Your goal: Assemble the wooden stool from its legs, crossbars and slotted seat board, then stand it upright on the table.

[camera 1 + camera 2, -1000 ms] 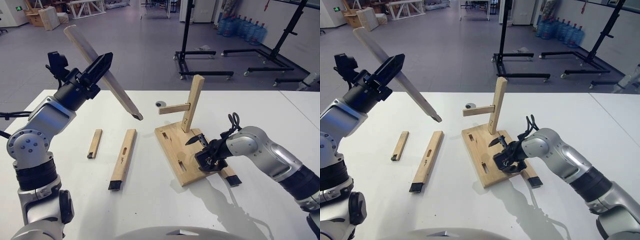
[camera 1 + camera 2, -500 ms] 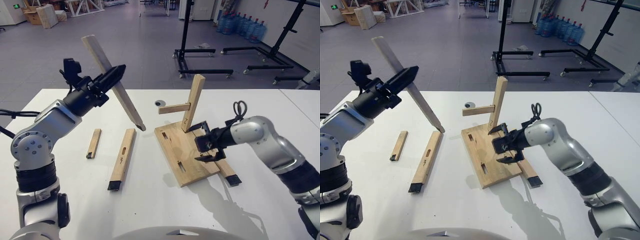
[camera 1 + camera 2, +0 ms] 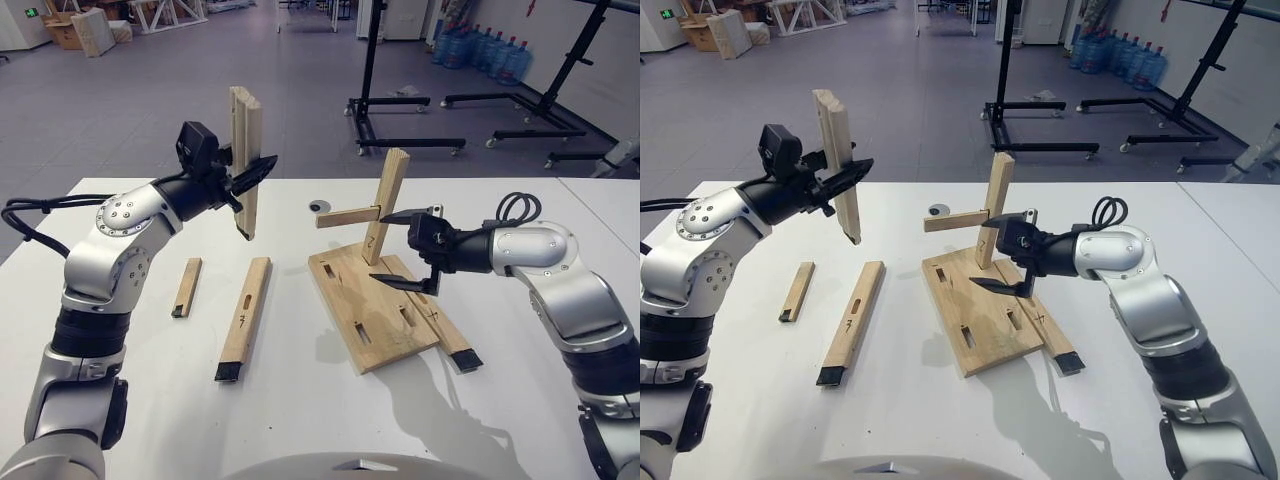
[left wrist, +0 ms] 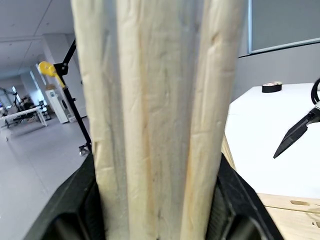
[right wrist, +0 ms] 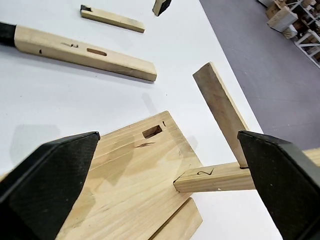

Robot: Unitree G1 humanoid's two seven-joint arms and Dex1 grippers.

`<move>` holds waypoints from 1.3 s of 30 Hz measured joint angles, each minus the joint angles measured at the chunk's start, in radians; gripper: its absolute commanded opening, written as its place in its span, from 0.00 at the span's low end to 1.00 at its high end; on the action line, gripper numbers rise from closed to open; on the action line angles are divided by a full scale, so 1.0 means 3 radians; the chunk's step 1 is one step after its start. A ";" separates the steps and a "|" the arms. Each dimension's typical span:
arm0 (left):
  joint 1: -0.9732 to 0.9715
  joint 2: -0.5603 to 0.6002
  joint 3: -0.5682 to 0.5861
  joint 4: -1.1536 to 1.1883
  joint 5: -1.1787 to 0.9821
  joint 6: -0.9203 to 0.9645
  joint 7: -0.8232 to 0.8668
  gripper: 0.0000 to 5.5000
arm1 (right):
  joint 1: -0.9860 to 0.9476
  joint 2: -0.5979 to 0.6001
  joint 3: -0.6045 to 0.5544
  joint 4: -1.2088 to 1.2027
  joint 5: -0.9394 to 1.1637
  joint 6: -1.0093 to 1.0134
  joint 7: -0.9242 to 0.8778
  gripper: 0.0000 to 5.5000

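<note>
left gripper (image 3: 247, 180) jaws hold a long pale wooden leg (image 3: 243, 125) upright. right gripper (image 3: 392, 248) jaws are wide over the slotted wooden board (image 3: 350, 300); the right wrist view shows its slot (image 5: 152, 131).

White table (image 3: 300, 400), tape roll (image 3: 319, 207), black wheeled racks (image 3: 410, 142), blue water jugs (image 3: 482, 52)
</note>
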 measured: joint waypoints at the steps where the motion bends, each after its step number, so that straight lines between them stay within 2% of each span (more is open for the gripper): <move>1: 0.0041 -0.0064 0.0014 0.0004 -0.0036 -0.0007 -0.0046 0.37 | 0.0028 0.0003 -0.0001 -0.0008 0.0015 0.0030 -0.0035 0.93; 5: 0.0130 -0.0576 0.0312 0.0152 -0.0668 0.0046 -0.0133 0.37 | 0.0109 0.0031 0.0003 -0.0025 0.0045 0.0082 -0.0167 0.93; 9: 0.0172 -0.0914 0.0591 0.0598 -0.0982 0.0040 -0.0261 0.37 | 0.0143 0.0078 0.0038 -0.0035 0.0057 0.0136 -0.0252 0.93; 16: 0.0150 -0.1108 0.0605 0.1134 -0.0818 -0.0270 -0.0758 0.37 | 0.0147 0.0093 0.0085 -0.0059 0.0112 0.0214 -0.0329 0.93; 23: -0.0306 -0.1321 0.0549 0.1888 -0.0690 -0.0536 -0.1256 0.37 | 0.0144 0.0157 0.0197 -0.0075 0.0115 0.0260 -0.0420 0.93; 39: -0.0616 -0.1641 0.0643 0.3086 -0.0276 -0.1076 -0.1683 0.37 | 0.0078 0.0206 0.0421 -0.0013 0.0034 0.0276 -0.0467 0.93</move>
